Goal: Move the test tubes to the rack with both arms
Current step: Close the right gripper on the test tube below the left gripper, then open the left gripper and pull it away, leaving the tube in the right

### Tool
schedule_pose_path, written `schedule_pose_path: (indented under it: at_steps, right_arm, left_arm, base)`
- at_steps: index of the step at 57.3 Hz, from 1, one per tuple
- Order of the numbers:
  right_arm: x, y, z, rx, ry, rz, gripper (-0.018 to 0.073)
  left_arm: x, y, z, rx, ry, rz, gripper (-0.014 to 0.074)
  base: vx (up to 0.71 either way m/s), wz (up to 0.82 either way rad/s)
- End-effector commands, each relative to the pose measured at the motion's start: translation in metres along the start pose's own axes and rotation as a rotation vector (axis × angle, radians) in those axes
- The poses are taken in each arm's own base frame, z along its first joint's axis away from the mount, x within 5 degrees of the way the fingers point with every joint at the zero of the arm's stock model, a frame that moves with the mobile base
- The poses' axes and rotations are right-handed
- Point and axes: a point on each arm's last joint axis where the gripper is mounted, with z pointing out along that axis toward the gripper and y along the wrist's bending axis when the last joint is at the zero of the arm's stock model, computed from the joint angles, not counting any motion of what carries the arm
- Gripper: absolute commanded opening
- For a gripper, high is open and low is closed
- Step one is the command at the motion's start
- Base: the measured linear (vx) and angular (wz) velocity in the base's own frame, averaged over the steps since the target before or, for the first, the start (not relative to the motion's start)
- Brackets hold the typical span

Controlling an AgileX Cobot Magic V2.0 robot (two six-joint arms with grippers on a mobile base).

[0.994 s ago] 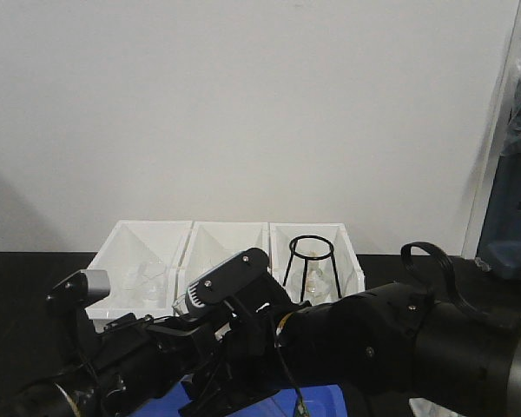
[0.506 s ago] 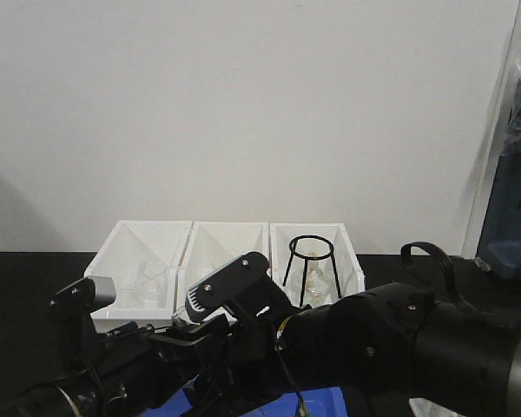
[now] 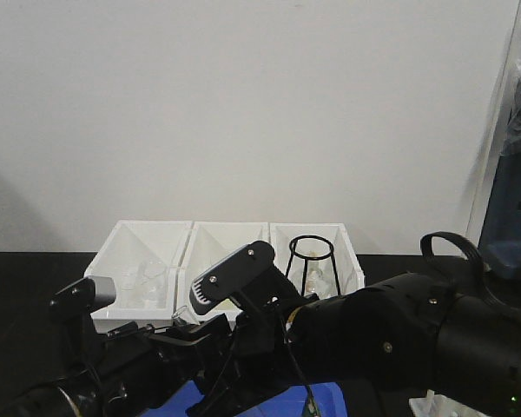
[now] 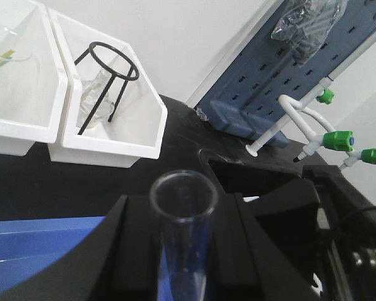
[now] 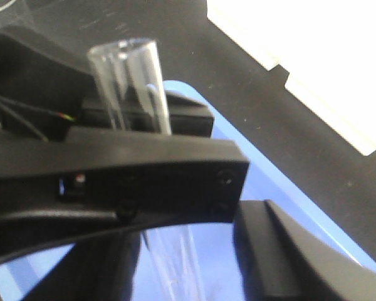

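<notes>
- Test tube (image 4: pixel 182 251): you have one clear glass tube held in the air above the blue tray (image 3: pixel 269 407), in the gap between your two arms
- Left gripper (image 4: pixel 183 210): its fingers are closed on the tube's shaft, one black finger on each side, and the rim stands clear above them
- Right gripper (image 5: pixel 169 263): it sits just beside a tube over the tray, likely the same one; a black bar (image 5: pixel 150 166) crosses the glass, so you cannot tell whether these fingers clamp it
- Axis: the long axis is clearly tilted, with the open mouth up and the closed end down toward the tray, out of sight
- Rack (image 3: pixel 443 407): only a white corner shows, to the right of the tray, and no holes are visible
- White bins (image 3: pixel 230 243): three stand behind the tray, the right one holding a wire stand (image 3: pixel 313 261)
- Step in hand, as a judgement: this is a hand-over above the tray, left to right
- Next move: you need a firm right-hand grip low on the shaft before the left lets go; then carry the tube mouth-up to the rack and line its closed end over a hole
</notes>
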Motion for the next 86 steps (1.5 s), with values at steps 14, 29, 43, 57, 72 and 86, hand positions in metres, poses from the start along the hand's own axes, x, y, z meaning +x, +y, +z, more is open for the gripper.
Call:
schedule_pose_path:
  at_steps: [14,29,43,57,72,86]
  right_arm:
    - [-0.021,-0.004,-0.018,0.034,-0.135,-0.003,0.0359]
    - [-0.019,-0.004,-0.01,0.035,-0.127,-0.004,0.0343]
    - [-0.018,-0.005,-0.01,0.041,-0.118,-0.02,0.0276]
    - [-0.018,-0.005,-0.01,0.041,-0.118,-0.02,0.0201]
    - [-0.02,-0.005,-0.01,0.045,-0.137,-0.015,0.0104]
    - [-0.022,-0.006,-0.011,0.047,-0.161,0.02,-0.0014]
  left_arm:
    - [-0.023,-0.021,-0.006,0.131,-0.138,-0.005,-0.0004]
    - [-0.023,-0.021,-0.006,0.128,-0.135,-0.005,-0.0004]
    - [-0.023,-0.021,-0.006,0.127,-0.134,-0.005,-0.0004]
    - [-0.023,-0.021,-0.006,0.125,-0.132,-0.004,-0.0004]
    - [-0.023,-0.021,-0.006,0.126,-0.132,-0.003,-0.0001]
    - [-0.023,-0.021,-0.006,0.126,-0.132,-0.003,0.0038]
  base:
    - [0.0,0.0]
    - [0.0,0.0]
    - [0.0,0.0]
    - [0.0,0.0]
    - [0.0,0.0]
    - [0.0,0.0]
